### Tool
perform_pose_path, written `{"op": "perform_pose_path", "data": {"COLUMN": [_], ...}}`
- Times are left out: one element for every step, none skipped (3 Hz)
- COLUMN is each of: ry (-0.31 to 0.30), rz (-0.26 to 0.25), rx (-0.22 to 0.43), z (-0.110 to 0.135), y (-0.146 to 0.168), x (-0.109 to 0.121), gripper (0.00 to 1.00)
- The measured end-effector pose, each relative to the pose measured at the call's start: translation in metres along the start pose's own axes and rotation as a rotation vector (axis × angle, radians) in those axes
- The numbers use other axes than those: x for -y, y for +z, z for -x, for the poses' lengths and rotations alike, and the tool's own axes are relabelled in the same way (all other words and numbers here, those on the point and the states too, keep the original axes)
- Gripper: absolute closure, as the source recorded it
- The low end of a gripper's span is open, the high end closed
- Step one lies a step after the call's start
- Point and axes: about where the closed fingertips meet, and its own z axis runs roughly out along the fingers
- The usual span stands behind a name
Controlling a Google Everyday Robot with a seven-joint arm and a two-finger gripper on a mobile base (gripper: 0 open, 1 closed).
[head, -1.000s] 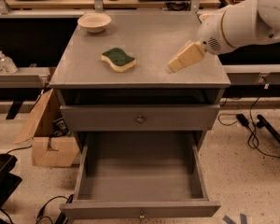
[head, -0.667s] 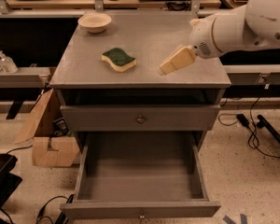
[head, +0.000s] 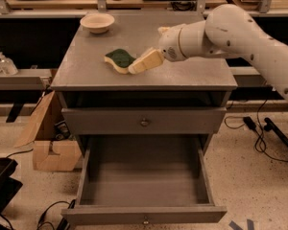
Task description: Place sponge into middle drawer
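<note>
The sponge (head: pixel 119 59), dark green on top over pale yellow foam, lies on the grey cabinet top (head: pixel 192 68), left of centre. My gripper (head: pixel 137 67) reaches in from the right on a white arm, and its beige fingertips sit right at the sponge's right edge, close to or touching it. The middle drawer (head: pixel 144 178) is pulled wide open below and is empty inside, with a small knob on its front. The shut drawer front (head: pixel 144 121) with a knob sits just above it.
A round beige bowl (head: pixel 97 22) stands at the back left of the cabinet top. A cardboard box (head: pixel 48 143) stands on the floor at the left. Cables lie on the floor at the right. A black object (head: pixel 1 186) is at the lower left.
My gripper has moved left across the cabinet top, from well right of the sponge to right at its edge. The sponge has not moved.
</note>
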Motion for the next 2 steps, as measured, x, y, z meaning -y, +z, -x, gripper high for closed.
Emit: {"op": "perform_pose_path", "data": {"ry": [0.019,0.049], "rz": [0.02,0.045], "rx": [0.047,0.081], "z": [-0.004,-0.011], "y": [0.038,0.068], "x": [0.0,-0.001], "gripper": [0.0,0.0]}}
